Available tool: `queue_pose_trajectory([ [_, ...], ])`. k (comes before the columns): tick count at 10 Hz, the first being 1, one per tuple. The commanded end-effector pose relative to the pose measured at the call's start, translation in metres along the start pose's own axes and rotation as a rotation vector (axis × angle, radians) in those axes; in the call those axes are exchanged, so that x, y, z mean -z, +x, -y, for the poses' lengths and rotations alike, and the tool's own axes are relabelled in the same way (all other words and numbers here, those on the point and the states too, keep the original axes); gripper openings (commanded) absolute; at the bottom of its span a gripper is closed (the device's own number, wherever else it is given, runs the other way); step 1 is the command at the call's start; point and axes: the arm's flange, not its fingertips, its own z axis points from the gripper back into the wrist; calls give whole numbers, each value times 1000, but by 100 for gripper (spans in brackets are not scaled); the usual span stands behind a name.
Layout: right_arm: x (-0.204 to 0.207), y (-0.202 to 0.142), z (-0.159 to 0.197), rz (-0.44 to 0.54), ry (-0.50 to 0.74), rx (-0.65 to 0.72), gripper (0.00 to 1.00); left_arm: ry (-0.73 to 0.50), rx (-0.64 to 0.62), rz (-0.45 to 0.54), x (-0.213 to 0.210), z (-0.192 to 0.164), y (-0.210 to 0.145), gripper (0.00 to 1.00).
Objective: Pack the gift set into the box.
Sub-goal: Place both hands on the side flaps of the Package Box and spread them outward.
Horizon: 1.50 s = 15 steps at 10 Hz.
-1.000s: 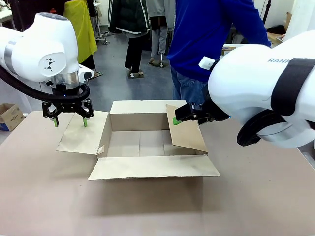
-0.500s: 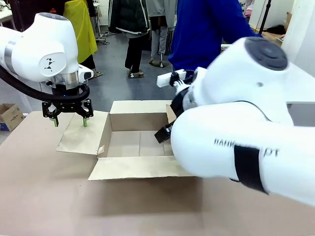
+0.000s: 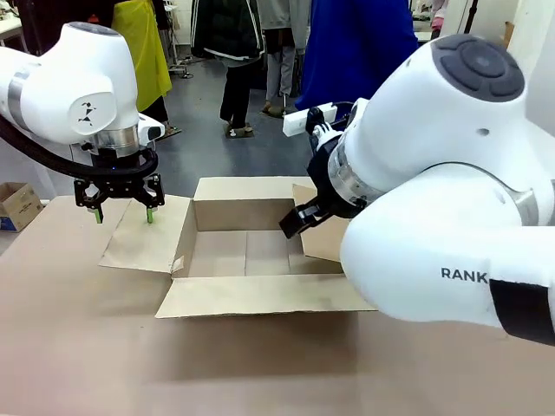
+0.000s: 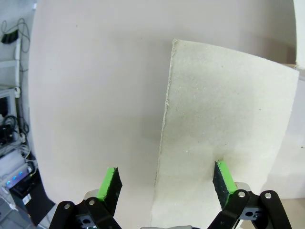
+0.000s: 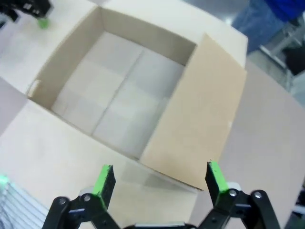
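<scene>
The box (image 3: pixel 247 251) is a brown cardboard carton in the middle of the table, flaps spread and its inside (image 5: pixel 114 90) empty. Its right flap (image 5: pixel 198 114) stands tilted up. My left gripper (image 3: pixel 121 211) hangs open over the outer edge of the left flap (image 4: pixel 224 109), with one green pad over the flap and the other over the table. My right gripper (image 5: pixel 159 181) is open with nothing between its fingers, looking down on the box from above its near right corner. The right arm (image 3: pixel 425 173) covers the box's right side in the front view. The gift set is out of view.
A person in a blue top (image 3: pixel 355 52) stands at the far side of the table (image 3: pixel 260 373). Other people stand farther back. A small printed cardboard box (image 3: pixel 17 205) sits off the table's left edge.
My right arm has swung in from the right and turned, so its wrist now sits over the box's right flap. The left arm has not moved.
</scene>
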Motion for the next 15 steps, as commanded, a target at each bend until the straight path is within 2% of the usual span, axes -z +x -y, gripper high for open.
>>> queue_pose_trajectory([
  [1, 19, 56, -14, -157, -62, 52, 100, 16, -15, 13, -1, -1, 0, 100],
  [4, 83, 93, -12, -292, -76, 191, 100, 16, -15, 13, -1, -1, 0, 100],
  [7, 137, 98, -21, -319, -193, 207, 100, 16, -15, 13, -1, -1, 0, 100],
  [13, 154, 85, -18, -324, -419, 164, 100, 16, -15, 13, -1, -1, 0, 100],
  [15, 152, 86, -9, -303, -431, 153, 100, 16, -15, 13, -1, -1, 0, 100],
])
